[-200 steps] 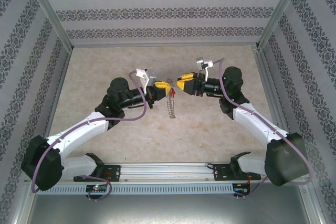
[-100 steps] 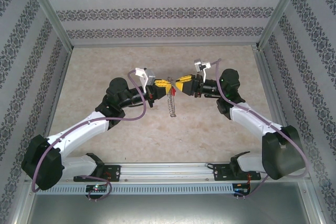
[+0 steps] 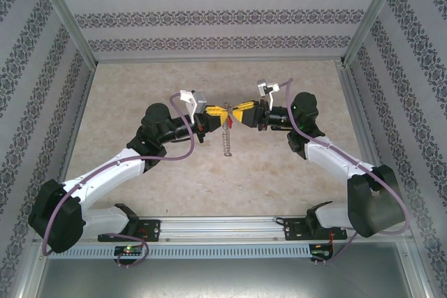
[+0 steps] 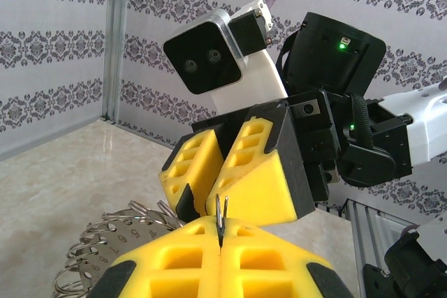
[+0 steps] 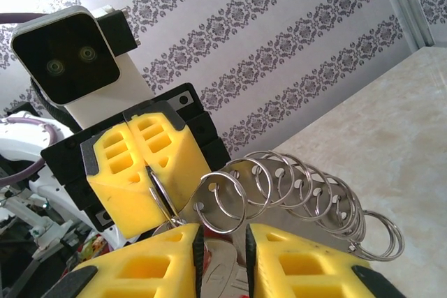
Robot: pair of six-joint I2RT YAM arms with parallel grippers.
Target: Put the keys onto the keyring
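Midair, left pincer [image 4: 220,241] clamps the keyring [image 5: 300,190]; right pincer [image 5: 222,256] reaches for red key [image 3: 229,122].

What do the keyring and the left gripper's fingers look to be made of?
Keyring: thin silvery metal, fairly shiny, going by the glints on its loops and stamped tabs. Left gripper fingers: matte yellow plastic or firm foam, moulded with open cells; which is unclear.
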